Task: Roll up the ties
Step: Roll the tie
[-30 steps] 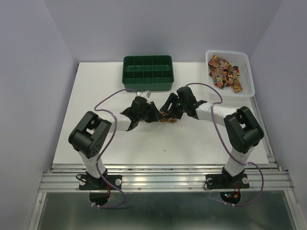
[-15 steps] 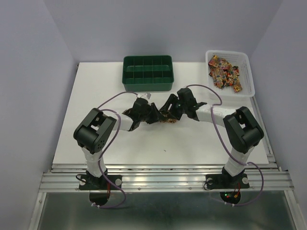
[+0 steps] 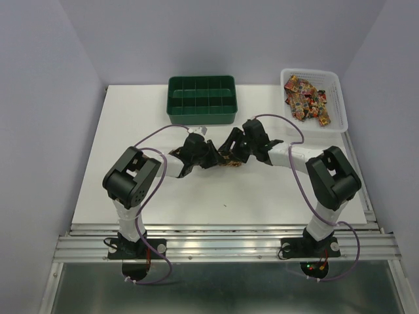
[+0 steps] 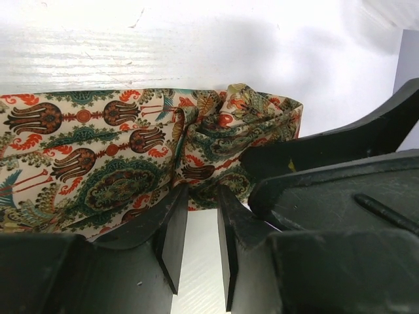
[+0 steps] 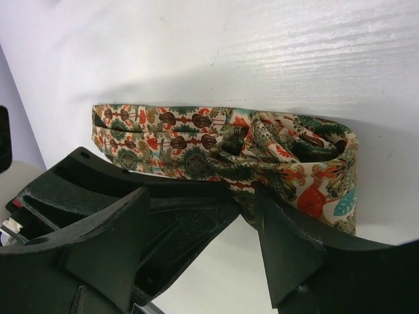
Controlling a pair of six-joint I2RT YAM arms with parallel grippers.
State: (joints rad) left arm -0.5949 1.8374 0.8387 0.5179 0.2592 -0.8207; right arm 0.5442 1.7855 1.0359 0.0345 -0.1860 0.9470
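One tie (image 3: 227, 161), cream with red, green and brown paisley, lies mid-table between both grippers. In the left wrist view the tie (image 4: 98, 150) runs flat to the left and bunches into loose folds on the right. My left gripper (image 4: 201, 193) has its fingers a narrow way apart, tips at the tie's near edge, bare table in the gap. In the right wrist view the tie (image 5: 308, 163) is coiled loosely at its right end. My right gripper (image 5: 200, 196) stands wide open, one fingertip (image 5: 265, 209) against the coil. In the top view the left gripper (image 3: 208, 154) and right gripper (image 3: 232, 147) almost meet.
A green compartment tray (image 3: 201, 116) stands just behind the grippers. A white basket (image 3: 340, 98) at the back right holds several patterned ties (image 3: 306, 98). The right gripper's black finger (image 4: 327, 147) crowds the left wrist view. White table (image 3: 131, 131) spreads on the left.
The left arm's elbow has swung right and its gripper has edged toward the right gripper, jaws parting slightly. The right arm has barely moved.
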